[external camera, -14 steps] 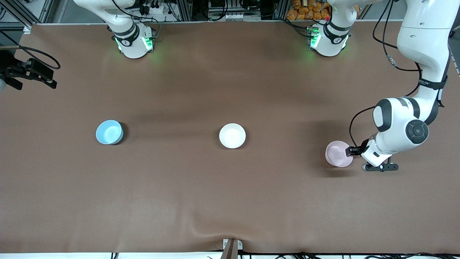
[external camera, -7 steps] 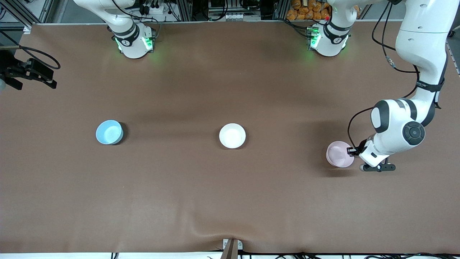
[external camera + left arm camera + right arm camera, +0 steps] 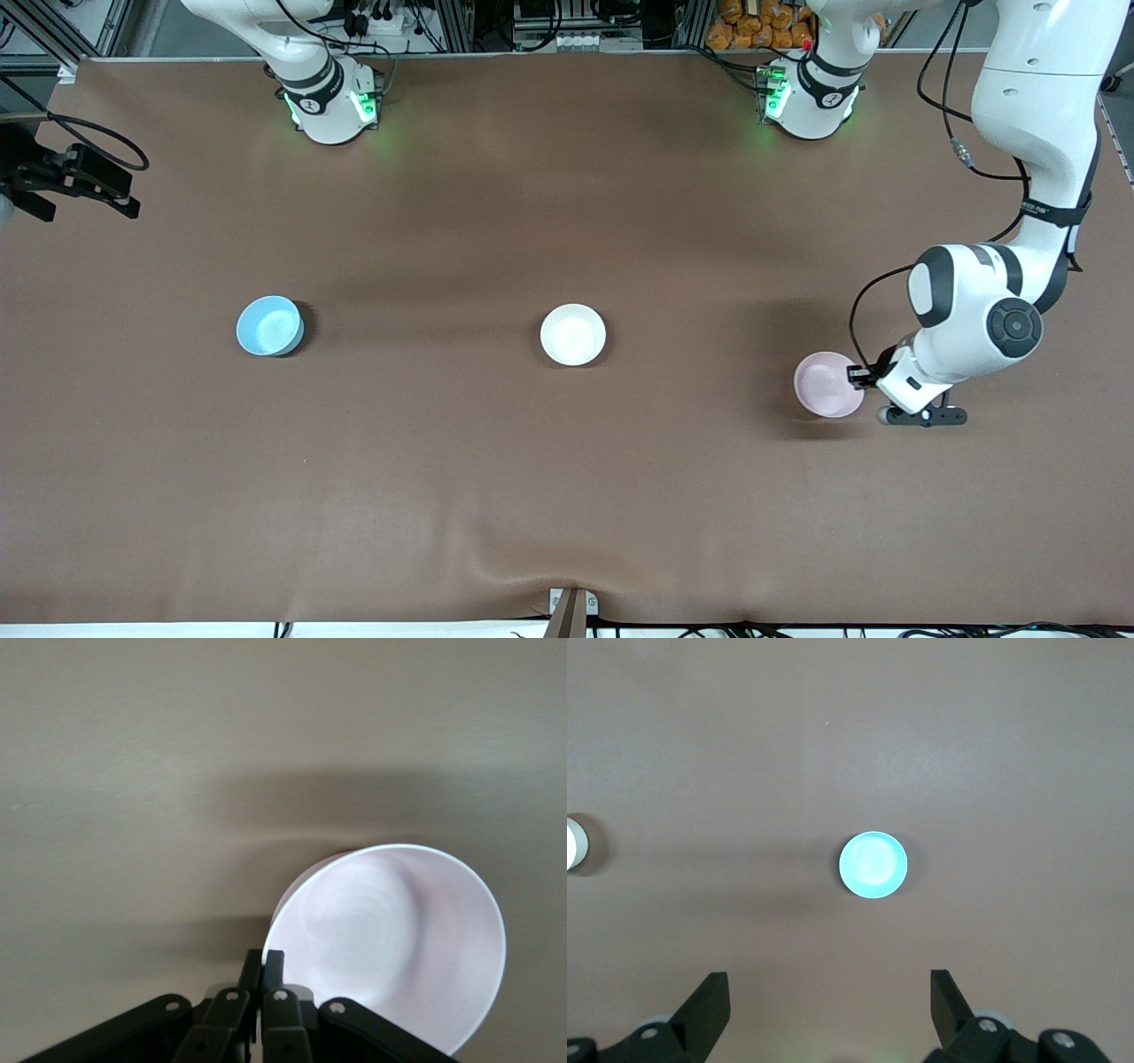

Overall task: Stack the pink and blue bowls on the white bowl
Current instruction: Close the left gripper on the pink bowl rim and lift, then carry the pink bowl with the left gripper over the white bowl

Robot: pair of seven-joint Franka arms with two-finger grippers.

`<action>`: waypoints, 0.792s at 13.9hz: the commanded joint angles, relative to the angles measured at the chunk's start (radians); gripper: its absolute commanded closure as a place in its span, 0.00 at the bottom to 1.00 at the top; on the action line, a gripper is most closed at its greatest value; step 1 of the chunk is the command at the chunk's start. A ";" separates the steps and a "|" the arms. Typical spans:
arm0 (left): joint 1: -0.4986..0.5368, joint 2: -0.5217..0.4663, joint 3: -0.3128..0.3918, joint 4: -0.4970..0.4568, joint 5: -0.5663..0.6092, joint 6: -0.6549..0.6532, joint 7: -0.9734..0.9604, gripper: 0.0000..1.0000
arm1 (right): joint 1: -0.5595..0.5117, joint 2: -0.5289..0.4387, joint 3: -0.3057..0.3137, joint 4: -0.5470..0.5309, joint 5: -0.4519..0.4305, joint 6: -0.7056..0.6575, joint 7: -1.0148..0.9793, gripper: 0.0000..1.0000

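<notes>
The pale pink bowl is toward the left arm's end of the table. My left gripper is shut on its rim and holds it just above the cloth. In the left wrist view the fingertips pinch the rim of the pink bowl. The white bowl sits at the table's middle. The sky-blue bowl sits toward the right arm's end. My right gripper is open and empty, high over the table, with the blue bowl far below and the white bowl at the view's edge.
A brown cloth covers the whole table. The two arm bases stand at the edge farthest from the front camera.
My left gripper has shifted a little toward the white bowl with the pink bowl in it. The right arm and the other two bowls have not moved.
</notes>
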 commanded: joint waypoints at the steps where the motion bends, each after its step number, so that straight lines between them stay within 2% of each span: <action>1: 0.002 -0.037 -0.071 0.055 -0.016 -0.116 -0.088 1.00 | -0.006 0.002 0.004 0.006 -0.016 -0.003 -0.007 0.00; 5: -0.001 -0.035 -0.158 0.147 -0.016 -0.216 -0.238 1.00 | -0.006 0.002 0.004 0.006 -0.016 -0.004 -0.007 0.00; 11: -0.014 -0.034 -0.227 0.198 -0.016 -0.228 -0.361 1.00 | -0.006 0.001 0.004 0.006 -0.016 -0.007 -0.007 0.00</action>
